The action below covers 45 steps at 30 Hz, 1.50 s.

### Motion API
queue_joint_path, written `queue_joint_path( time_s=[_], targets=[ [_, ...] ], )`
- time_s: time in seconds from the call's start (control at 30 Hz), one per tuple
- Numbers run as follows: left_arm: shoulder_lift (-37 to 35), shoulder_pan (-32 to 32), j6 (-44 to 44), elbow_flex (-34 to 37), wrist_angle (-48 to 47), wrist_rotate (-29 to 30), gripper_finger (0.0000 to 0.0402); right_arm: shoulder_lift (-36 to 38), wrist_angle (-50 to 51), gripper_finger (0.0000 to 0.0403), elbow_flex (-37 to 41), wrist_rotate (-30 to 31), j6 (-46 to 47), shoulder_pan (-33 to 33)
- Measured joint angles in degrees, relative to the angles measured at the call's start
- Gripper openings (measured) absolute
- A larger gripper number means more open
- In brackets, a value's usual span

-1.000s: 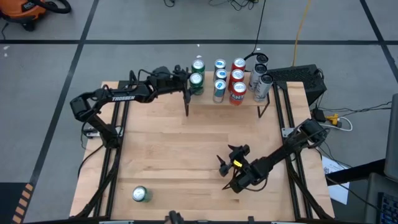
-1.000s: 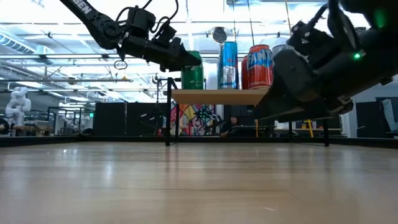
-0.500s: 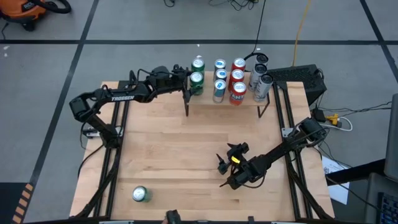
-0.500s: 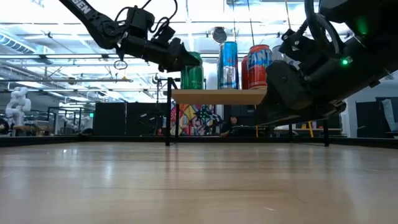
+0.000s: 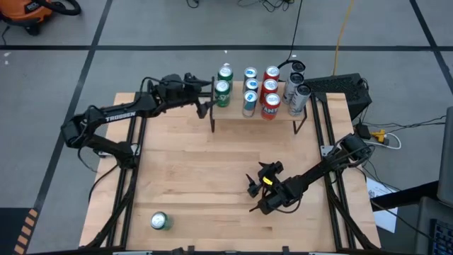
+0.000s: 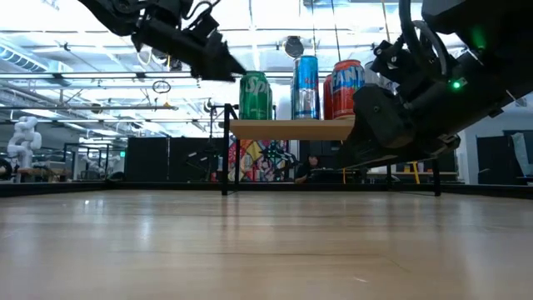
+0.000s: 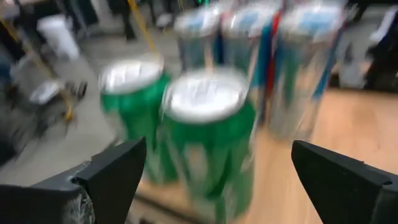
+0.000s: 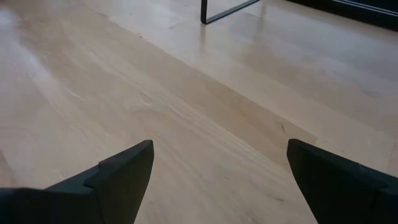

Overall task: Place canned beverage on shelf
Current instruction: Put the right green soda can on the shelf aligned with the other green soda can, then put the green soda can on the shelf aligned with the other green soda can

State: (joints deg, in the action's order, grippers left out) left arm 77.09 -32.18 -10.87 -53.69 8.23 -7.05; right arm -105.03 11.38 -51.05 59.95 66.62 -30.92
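Note:
The shelf (image 6: 291,129) stands at the table's far side (image 5: 236,106) and carries several upright cans. Two of them are green: one at the back (image 5: 225,73) and one at the front left (image 5: 223,91), which stands on its base on the board (image 6: 256,96). My left gripper (image 5: 202,99) is open just left of that front green can and clear of it. Its wrist view shows the can (image 7: 208,137) ahead of the spread fingers. Another green can (image 5: 158,221) stands upright near the table's near left corner. My right gripper (image 5: 253,198) is open and empty above the table's near right part.
Blue (image 5: 249,88), red (image 5: 270,86) and silver (image 5: 296,81) cans fill the rest of the shelf. The shelf's black legs (image 5: 213,122) stand on the tabletop. Bare wood lies under my right gripper (image 8: 205,124). Black frame rails run along both table sides.
My left gripper has let go of the front green can. It has drawn back toward the table's left edge and risen a little. The can stays upright on the shelf's left end.

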Motion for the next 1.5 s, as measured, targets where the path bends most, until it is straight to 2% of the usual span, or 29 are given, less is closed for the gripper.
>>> queue_joint_path(
  time_s=[0.17, 0.33, 0.4, 0.63, 0.8, 0.97, 1.13, 1.33, 1.4, 1.5],
  targets=[
    [-0.01, 0.06, 1.09, 0.0, -7.9, 6.68, 0.0395, 0.0, 0.0, 0.0359, 0.0, -0.02, -0.01, -0.02],
    [0.59, 0.06, 1.53, 0.0, -7.9, 15.07, 0.0395, 0.0, 0.0, 0.0359, 0.0, -0.01, -0.01, 0.0],
    [1.15, 0.06, 1.61, -0.06, -4.8, 18.36, 0.0395, 0.0, 0.0, 0.0359, 0.0, -0.01, 0.07, -0.02],
    [5.71, 0.09, 4.46, -0.09, 1.89, 17.57, 0.0395, 0.0, -0.39, 0.0359, 0.0, -0.05, 0.12, -0.02],
    [9.42, 0.11, 4.58, -0.04, 3.8, 17.61, 0.0395, 0.0, -0.42, 0.0359, 0.0, -0.21, 0.12, -0.04],
    [10.16, -0.05, 4.57, -0.04, 2.82, 18.89, 0.0395, 0.0, -0.39, 0.0359, 0.0, -0.21, 0.13, -0.26],
    [3.65, 0.1, 2.62, -0.02, -6.45, 24.29, 0.0395, 0.0, -0.37, 0.0359, 0.0, -0.23, 0.1, -0.28],
    [-9.34, 3.31, 5.84, -0.02, -24.97, 24.9, 0.0395, 0.0, -0.42, 0.0359, 0.0, -0.18, 0.1, -0.28],
    [-13.08, 6.24, 8.22, -0.02, -32.92, 23.45, 0.0395, 0.0, -0.63, 0.0359, 0.0, -0.18, -0.1, -0.28],
    [-18.19, 13.56, 12.25, 2.0, -40.44, 16.17, 0.0395, 0.0, -0.9, 0.0359, 0.0, -0.16, -0.26, -0.3]
  ],
)
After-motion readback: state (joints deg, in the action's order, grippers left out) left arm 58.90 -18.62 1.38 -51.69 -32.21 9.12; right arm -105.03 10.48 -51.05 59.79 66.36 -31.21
